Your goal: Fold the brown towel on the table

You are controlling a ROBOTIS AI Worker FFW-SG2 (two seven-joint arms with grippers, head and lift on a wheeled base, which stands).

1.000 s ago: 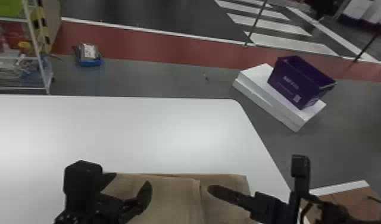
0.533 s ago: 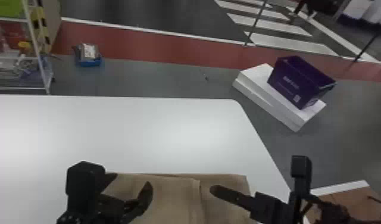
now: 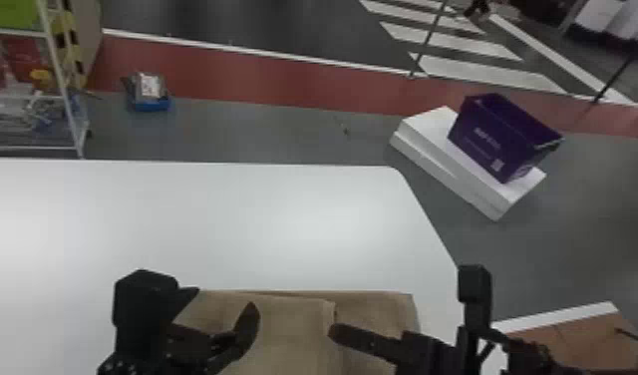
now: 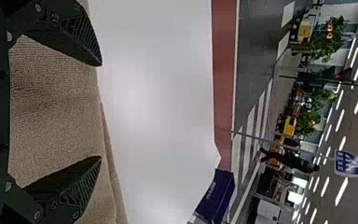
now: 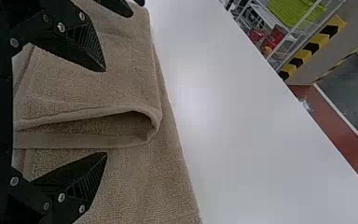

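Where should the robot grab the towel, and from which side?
The towel is probably best gripped at its raised edge, from the robot's right: that edge curls up over a gap, and the open right gripper faces it.

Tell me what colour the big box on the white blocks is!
The box is dark purple with pale print; it shows best in the head view.

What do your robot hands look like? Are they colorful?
Not colorful: my left gripper and right gripper are both black. Their flat fingers narrow to points, with little ridges on the inside and silvery round screws. My left arm is black too, with a boxy part.
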